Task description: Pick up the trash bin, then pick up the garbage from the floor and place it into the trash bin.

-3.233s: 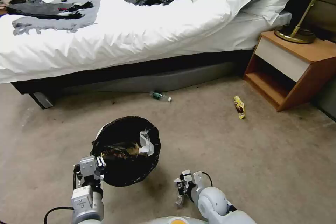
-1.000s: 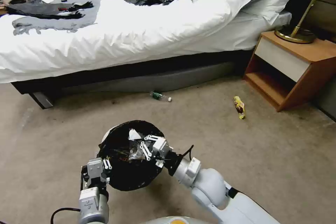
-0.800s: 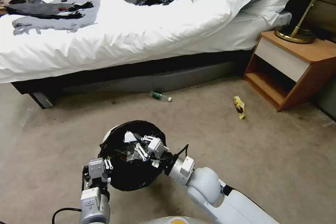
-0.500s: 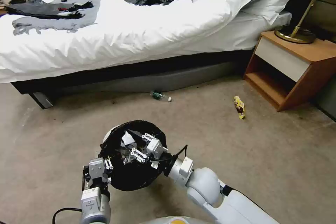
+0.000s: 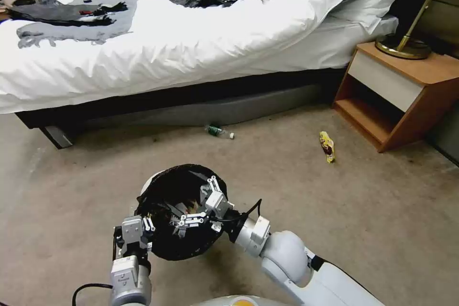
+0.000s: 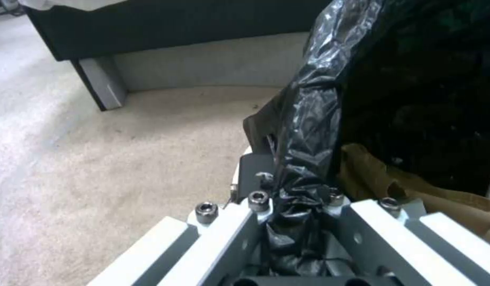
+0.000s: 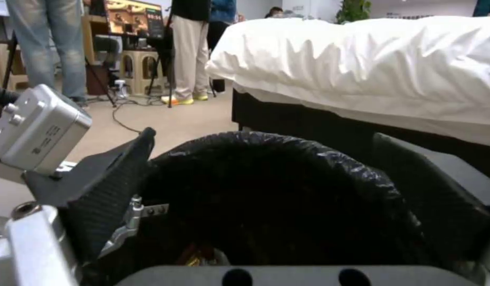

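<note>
The trash bin, white with a black bag liner, hangs tilted just above the carpet. My left gripper is shut on its near rim, and the left wrist view shows the liner pinched between the fingers with a brown cardboard scrap inside. Over the bin's mouth my right gripper is open and holds nothing. In the right wrist view its dark pads spread wide in front of the bin's rim. Garbage lies on the floor: a green-labelled bottle by the bed and a yellow snack wrapper.
A bed with white bedding and dark clothes spans the back. A wooden nightstand with a brass lamp base stands at the right. Open carpet stretches to the right of the bin.
My right arm swung from beside the bin to over its mouth with a white scrap. Its fingers have now spread wide and the scrap is gone from between them.
</note>
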Motion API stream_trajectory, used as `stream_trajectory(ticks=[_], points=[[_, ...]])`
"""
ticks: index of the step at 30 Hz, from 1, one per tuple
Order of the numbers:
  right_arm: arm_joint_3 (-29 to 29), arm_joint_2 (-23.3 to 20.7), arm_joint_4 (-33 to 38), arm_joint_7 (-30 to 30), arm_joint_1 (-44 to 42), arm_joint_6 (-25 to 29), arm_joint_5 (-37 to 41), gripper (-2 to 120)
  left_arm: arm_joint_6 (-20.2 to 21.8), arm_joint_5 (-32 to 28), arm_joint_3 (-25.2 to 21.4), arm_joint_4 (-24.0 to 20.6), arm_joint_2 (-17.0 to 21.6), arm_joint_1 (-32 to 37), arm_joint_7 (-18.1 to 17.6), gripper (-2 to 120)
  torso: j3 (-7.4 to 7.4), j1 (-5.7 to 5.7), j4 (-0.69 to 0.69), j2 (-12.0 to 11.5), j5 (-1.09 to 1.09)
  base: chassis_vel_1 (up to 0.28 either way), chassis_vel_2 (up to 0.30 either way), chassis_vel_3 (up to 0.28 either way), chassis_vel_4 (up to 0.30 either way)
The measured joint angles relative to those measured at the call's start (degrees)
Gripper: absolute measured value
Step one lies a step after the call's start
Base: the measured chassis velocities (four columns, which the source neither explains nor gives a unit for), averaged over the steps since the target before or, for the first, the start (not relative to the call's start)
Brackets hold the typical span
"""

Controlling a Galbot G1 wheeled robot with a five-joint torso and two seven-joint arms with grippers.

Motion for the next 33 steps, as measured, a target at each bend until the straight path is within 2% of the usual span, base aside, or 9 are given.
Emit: stream_trajectory(ticks=[10, 18, 20, 22, 25, 29, 33], points=[[0.3, -0.1, 1.0, 0.0, 0.2, 0.0, 0.0, 100, 0.0, 0.0, 0.0, -0.2, 0.1, 0.2, 0.0, 0, 0.0, 0.0, 0.0, 0.0, 0.0, 0.0, 0.0, 0.0, 0.0], [4.6, 1.0, 8.2, 1.6, -0.4, 0.1, -0.8, 100, 0.0, 0.1, -0.2, 0.5, 0.3, -0.1, 0.0, 0, 0.0, 0.0, 0.01, 0.0, 0.0, 0.0, 0.0, 0.0, 0.0], [8.1, 2.2, 12.6, 4.9, -3.0, 0.2, -2.0, 100, 0.1, 0.1, -0.3, 0.9, 0.3, -0.2, 0.0, 0, 0.0, 0.0, 0.0, 0.0, -0.01, 0.0, 0.0, 0.0, 0.0], [9.4, 2.9, 13.8, 6.2, -4.5, 0.2, -2.7, 100, 0.1, 0.1, -0.3, 1.0, 0.3, -0.3, 0.0, 0, 0.0, 0.0, 0.01, 0.0, -0.01, 0.0, 0.0, 0.0, 0.0], [14.8, 5.8, 16.7, 10.0, -11.7, 1.2, -6.5, 100, 0.1, 0.1, -0.3, 1.2, 0.4, -0.4, 0.0, 0, 0.0, 0.0, -0.01, 0.0, 0.0, 0.0, 0.0, 0.0, 0.0], [19.3, 8.4, 17.2, 12.1, -18.0, 3.6, -8.6, 100, 0.1, -0.1, -0.4, 1.3, 0.4, -0.6, 0.0, 0, 0.0, 0.0, -0.01, 0.0, 0.0, 0.0, 0.0, 0.0, 0.0], [21.8, 9.7, 16.7, 12.5, -20.6, 5.8, -9.8, 100, 0.1, -0.2, -0.5, 1.3, 0.5, -0.6, 0.0, 0, 0.0, 0.0, -0.01, 0.0, 0.0, 0.0, 0.0, 0.0, 0.0]])
